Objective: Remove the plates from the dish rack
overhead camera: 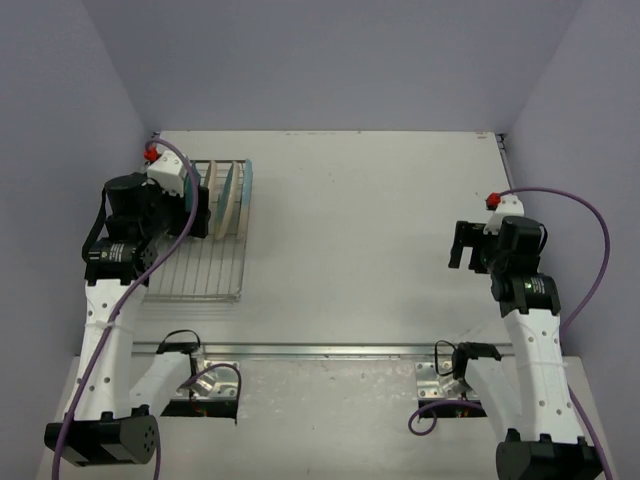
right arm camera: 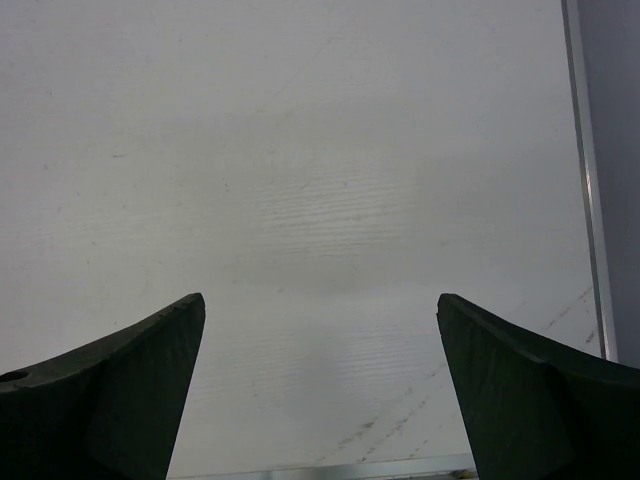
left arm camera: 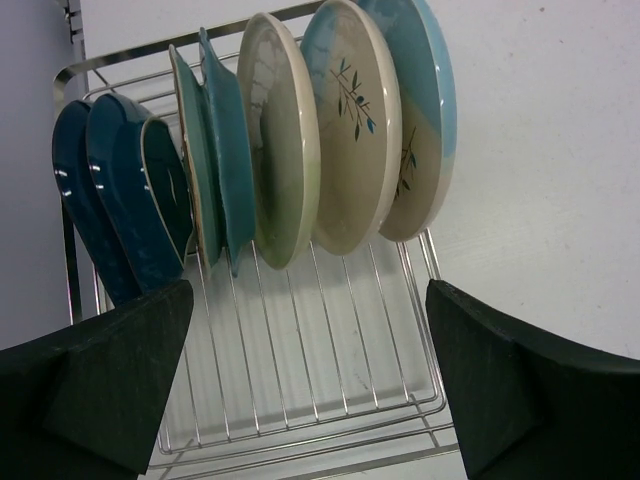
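Observation:
The dish rack (overhead camera: 200,275) (left arm camera: 330,380) is a silver wire rack at the table's left. Several plates stand upright in its far half: dark navy ones (left arm camera: 120,200) at the left, teal scalloped ones (left arm camera: 225,165), a cream and green one (left arm camera: 285,150), and cream-and-light-blue ones with a dark sprig (left arm camera: 355,130) at the right. In the top view the plates (overhead camera: 232,195) show edge-on. My left gripper (overhead camera: 190,215) (left arm camera: 310,375) hangs open over the rack, just before the plates, holding nothing. My right gripper (overhead camera: 465,245) (right arm camera: 320,390) is open and empty over bare table at the right.
The white table (overhead camera: 370,230) is walled by purple-grey panels at the back and both sides. A metal rail (overhead camera: 320,350) runs along its near edge by the arm bases. A metal strip (right arm camera: 590,180) marks the table's right edge.

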`<state>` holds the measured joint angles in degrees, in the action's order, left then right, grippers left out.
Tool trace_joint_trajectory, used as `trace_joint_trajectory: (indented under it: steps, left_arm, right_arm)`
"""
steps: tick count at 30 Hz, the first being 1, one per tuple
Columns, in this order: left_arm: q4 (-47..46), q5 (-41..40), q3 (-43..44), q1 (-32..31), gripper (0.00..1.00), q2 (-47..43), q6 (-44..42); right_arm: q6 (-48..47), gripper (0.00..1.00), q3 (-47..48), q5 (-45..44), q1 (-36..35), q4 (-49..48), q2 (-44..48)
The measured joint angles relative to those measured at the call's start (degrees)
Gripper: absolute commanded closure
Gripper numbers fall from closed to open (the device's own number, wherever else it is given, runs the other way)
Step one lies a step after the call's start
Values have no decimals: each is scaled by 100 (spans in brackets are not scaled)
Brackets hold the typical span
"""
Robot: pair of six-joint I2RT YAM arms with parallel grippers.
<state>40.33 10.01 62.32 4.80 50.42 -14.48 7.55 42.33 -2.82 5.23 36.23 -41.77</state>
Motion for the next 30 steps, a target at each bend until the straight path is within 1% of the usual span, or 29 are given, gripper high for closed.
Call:
trace_joint_trajectory:
  steps: [8,13,16,17,18,21,23,25,30]
  left_arm:
    - [-75,-141,-5,0,1,-14,116]
    - [-82,-233,424,-165,16,155,233]
    - [-47,-744,908,-759,19,611,378]
    - [-76,-900,1056,-1010,19,744,433]
    - [-120,-1140,1195,-1337,21,920,491]
    - [-199,-1706,1310,-2075,27,1416,625]
    - [-151,-1992,1315,-2430,33,1795,729]
    - [-82,-2117,1318,-2627,36,2133,831]
    - [51,-2405,1411,-2647,41,2736,1129]
  right_arm:
    - [0,1,0,28,0,-2,-99]
    - [-2,1,0,47,0,-7,-148]
    - [1,1,1,52,0,-15,-209]
    - [2,1,2,53,0,-16,-236]
    - [0,1,2,51,0,-17,-267]
    - [2,1,2,59,2,-19,-344]
    - [2,1,2,70,0,-20,-388]
    - [2,1,2,73,0,-20,-434]
    - [2,1,2,73,0,-22,-489]
